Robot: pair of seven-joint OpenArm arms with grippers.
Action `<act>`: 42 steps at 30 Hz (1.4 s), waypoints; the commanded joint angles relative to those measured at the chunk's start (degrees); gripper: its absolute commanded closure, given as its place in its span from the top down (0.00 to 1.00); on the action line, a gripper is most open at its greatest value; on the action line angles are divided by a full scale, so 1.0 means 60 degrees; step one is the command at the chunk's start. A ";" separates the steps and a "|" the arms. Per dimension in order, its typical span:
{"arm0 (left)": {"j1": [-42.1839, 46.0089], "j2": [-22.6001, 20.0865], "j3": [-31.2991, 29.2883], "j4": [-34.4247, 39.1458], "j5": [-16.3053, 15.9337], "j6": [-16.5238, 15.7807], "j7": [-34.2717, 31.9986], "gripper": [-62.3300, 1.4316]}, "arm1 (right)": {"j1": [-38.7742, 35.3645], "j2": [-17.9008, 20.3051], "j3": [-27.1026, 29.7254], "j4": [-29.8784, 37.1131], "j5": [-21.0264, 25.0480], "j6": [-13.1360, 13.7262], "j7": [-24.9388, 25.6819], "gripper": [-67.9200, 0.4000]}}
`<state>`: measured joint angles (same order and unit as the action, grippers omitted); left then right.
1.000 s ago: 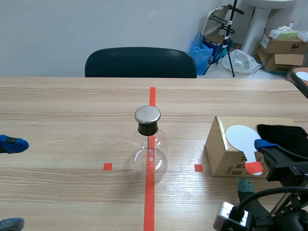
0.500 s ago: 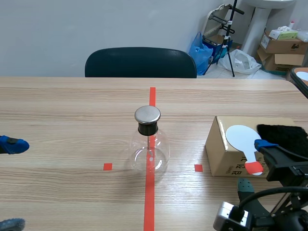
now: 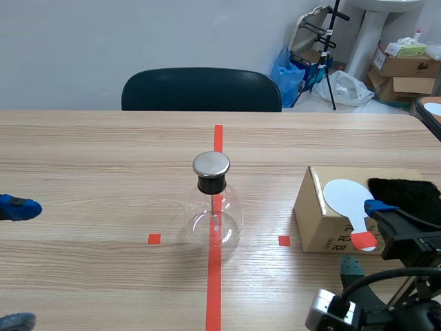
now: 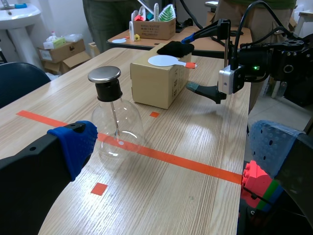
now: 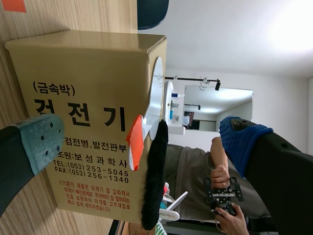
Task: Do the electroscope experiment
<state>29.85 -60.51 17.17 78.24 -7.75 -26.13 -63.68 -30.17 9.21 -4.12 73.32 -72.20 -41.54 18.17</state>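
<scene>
One glass flask [image 3: 214,219] stands upright at the middle of the tabletop [image 3: 103,158]. It sits on the long orange-red tape line, between two small tape squares. A black stopper with a flat metal cap [image 3: 211,164] closes its neck, and a thin rod hangs from the stopper into the clear bulb.

Right of the flask, just past the right square, sits a cardboard box [image 3: 318,221] with Korean print on its near side. A round white paddle [image 3: 343,193] lies on top of the box, and its red handle [image 3: 363,240] juts over the near edge. Just right of the paddle, a black furry cloth [image 3: 406,192] lies on the same top.

The right fingers [image 3: 377,206] are released and spread wide, one above the other. The blue-padded one hangs over the paddle's handle, and the grey-green one is lower, in front of the box's near side. In the right wrist view the handle and the edge of the cloth lie between the two pads, with open space on either side, so neither pad presses them.

The left fingers [image 3: 17,207] are also released and wide apart. They hang clear above the tabletop's left edge, well apart from the flask. In the left wrist view the flask stands ahead of them.

A dark chair [image 3: 201,89] stands behind the far edge. On the floor at the far right are a blue bag [image 3: 286,69], a tripod [image 3: 331,55] and some more cardboard boxes [image 3: 406,65].
</scene>
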 commanded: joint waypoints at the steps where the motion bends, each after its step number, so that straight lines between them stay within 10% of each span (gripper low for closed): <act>1: -0.0004 -0.0055 -0.0025 0.0168 -0.0098 -0.0029 -0.0175 1.00 | 0.0160 0.0076 0.0051 0.0095 0.0044 -0.0553 0.0000 1.00; 42: -0.0004 -0.0055 -0.0025 0.0168 -0.0098 -0.0029 -0.0168 1.00 | -0.0153 0.0131 0.0051 0.0229 0.0401 -0.0553 -0.0069 1.00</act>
<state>29.85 -60.51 17.17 78.24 -7.75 -26.13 -63.68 -30.50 9.23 -4.12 73.34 -70.04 -41.56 17.96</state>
